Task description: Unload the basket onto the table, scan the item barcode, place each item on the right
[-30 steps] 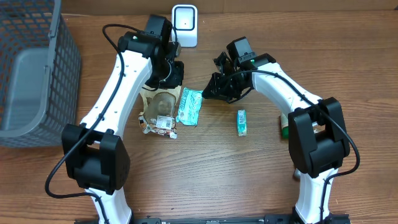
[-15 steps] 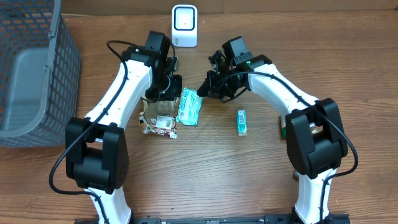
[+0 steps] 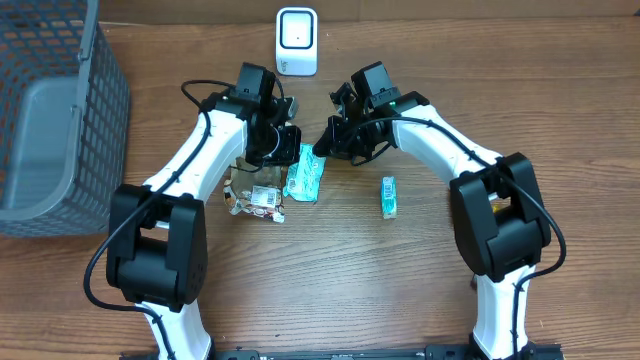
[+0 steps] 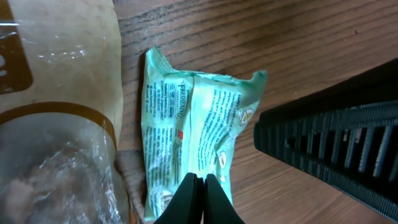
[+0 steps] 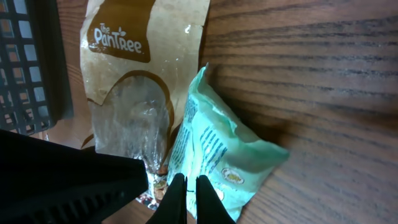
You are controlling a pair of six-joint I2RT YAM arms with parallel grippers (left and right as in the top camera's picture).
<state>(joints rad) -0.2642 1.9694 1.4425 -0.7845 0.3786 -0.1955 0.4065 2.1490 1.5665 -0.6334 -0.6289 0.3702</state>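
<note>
A mint-green snack packet (image 3: 305,172) lies flat on the wooden table, also in the left wrist view (image 4: 193,118) and the right wrist view (image 5: 217,146). My left gripper (image 3: 288,152) hangs over the packet's upper left edge, jaws shut with nothing between them (image 4: 198,198). From the right, my right gripper (image 3: 323,147) reaches the packet's top end. Its fingers (image 5: 186,198) are shut just above the printed face and hold nothing. The white barcode scanner (image 3: 297,41) stands at the back of the table, beyond both grippers.
A brown clear-window pouch (image 3: 255,185) lies against the packet's left side. A small green box (image 3: 389,197) lies to the right. A grey mesh basket (image 3: 50,110) fills the far left. The right arm partly hides another item (image 3: 457,207).
Both arms have closed in on the green packet: the left gripper came down and slightly right, the right gripper moved left. The right jaws closed the last bit.
</note>
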